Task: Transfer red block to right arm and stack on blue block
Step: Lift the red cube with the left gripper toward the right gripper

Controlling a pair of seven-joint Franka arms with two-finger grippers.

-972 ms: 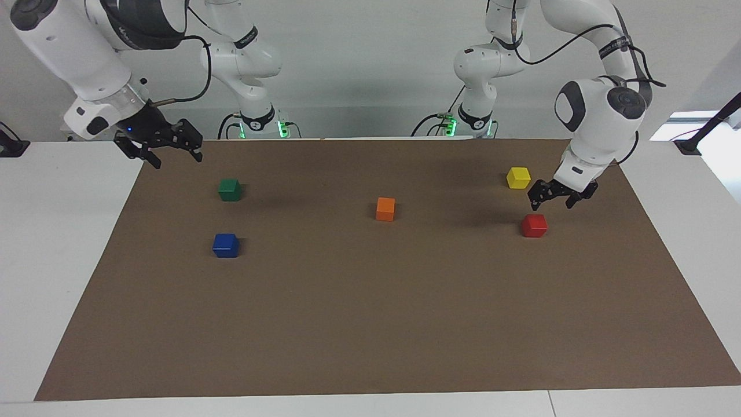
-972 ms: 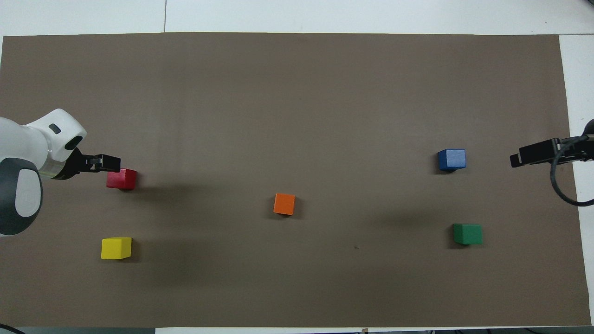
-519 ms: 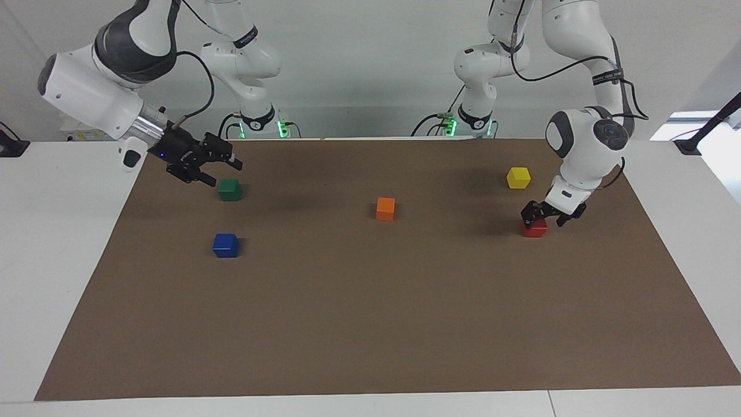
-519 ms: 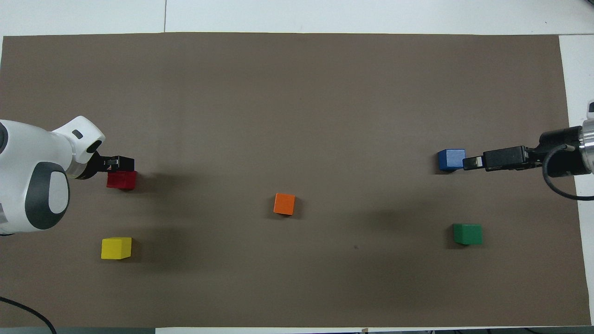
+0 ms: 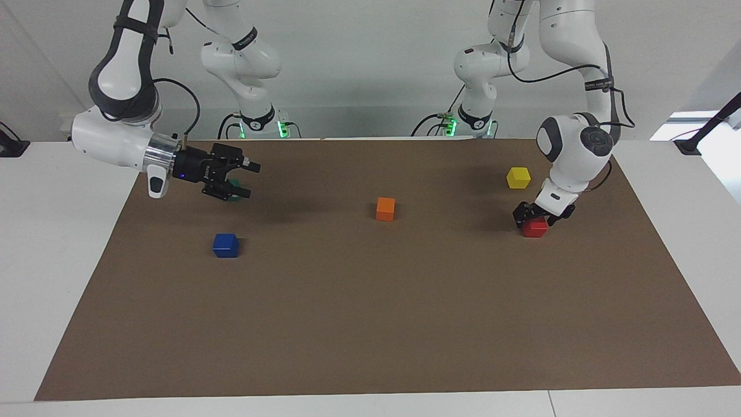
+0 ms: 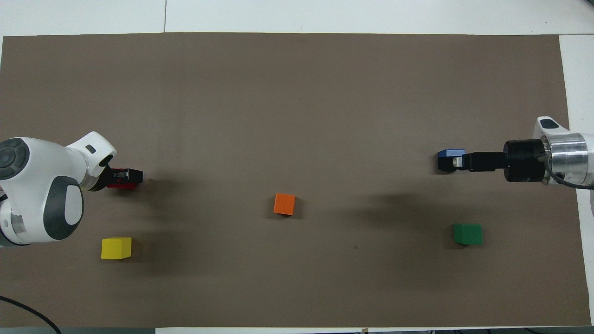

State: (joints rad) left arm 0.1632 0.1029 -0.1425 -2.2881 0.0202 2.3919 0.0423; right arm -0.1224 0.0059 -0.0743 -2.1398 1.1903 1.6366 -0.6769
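Block layout on the mat (image 5: pixel 370 324)

Orange block (image 5: pixel 385 209) sits mid-mat. Yellow block (image 5: pixel 518 178) and, farther from the robots, red block (image 5: pixel 535 228) lie toward the left arm's end; green block (image 6: pixel 468 234) and, farther, blue block (image 5: pixel 226 245) toward the right arm's end.

Red block (image 5: pixel 535 228); dark blue block (image 5: pixel 225 245); orange cube (image 5: pixel 385 209), yellow cube (image 5: pixel 518 178), green cube (image 6: pixel 468 234); brown mat (image 5: pixel 370 324)

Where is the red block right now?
The red block sits on the brown mat at the left arm's end, under the left gripper, farther from the robots than the yellow block.
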